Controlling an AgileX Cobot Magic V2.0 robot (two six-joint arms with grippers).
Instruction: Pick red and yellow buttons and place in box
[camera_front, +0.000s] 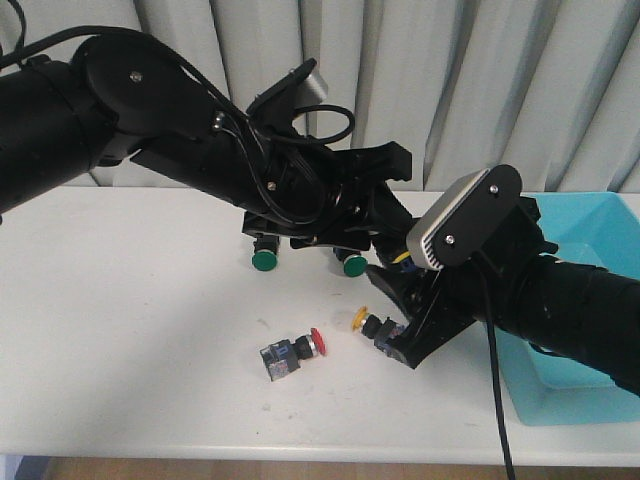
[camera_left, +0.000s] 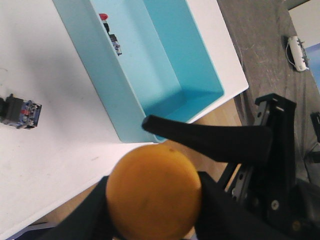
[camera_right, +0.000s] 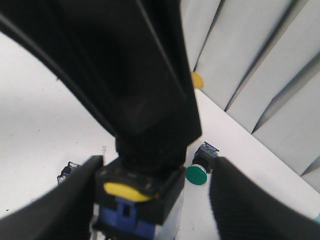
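The left tool (camera_left: 150, 200) is clamped on a yellow-orange button (camera_left: 152, 192), held above the worktop (camera_front: 120, 330). The right tool (camera_front: 392, 335) is raised, at a yellow button (camera_front: 372, 322); whether it grips is unclear. A red button (camera_front: 293, 352) lies at 9 o'clock from it. The box (camera_front: 590, 300) sits at 3 o'clock, another red button (camera_left: 104, 17) inside. No writing is legible.

Grey pleated curtain (camera_front: 480, 80) behind white table (camera_front: 120, 330).

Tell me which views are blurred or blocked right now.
Front view: sharp, though the arms hide the table's middle. Left wrist view: the yellow button cap is soft and close; the box is crisp. Right wrist view: a blurred black arm fills most of it.
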